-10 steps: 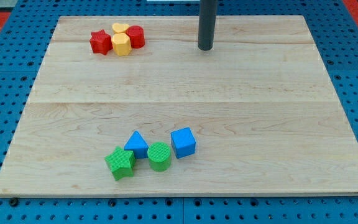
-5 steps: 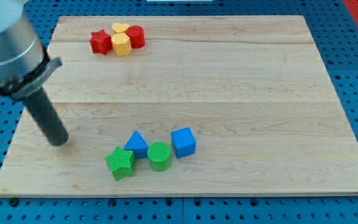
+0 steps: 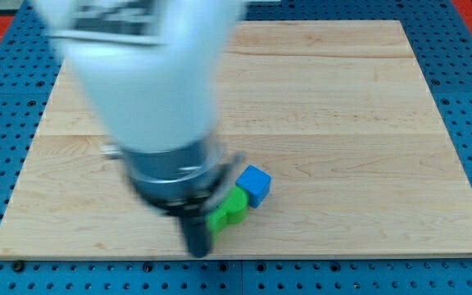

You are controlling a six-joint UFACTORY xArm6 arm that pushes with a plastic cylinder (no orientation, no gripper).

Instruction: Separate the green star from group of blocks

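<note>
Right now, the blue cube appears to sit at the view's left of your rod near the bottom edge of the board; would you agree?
Not quite: the camera view shows the blue cube at the view's right of my rod, up and right of my tip. It does sit near the board's bottom edge, beside a green block.

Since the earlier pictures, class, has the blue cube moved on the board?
Yes. The blue cube has shifted slightly toward the view's right and top, judged against the board's bottom edge.
</note>
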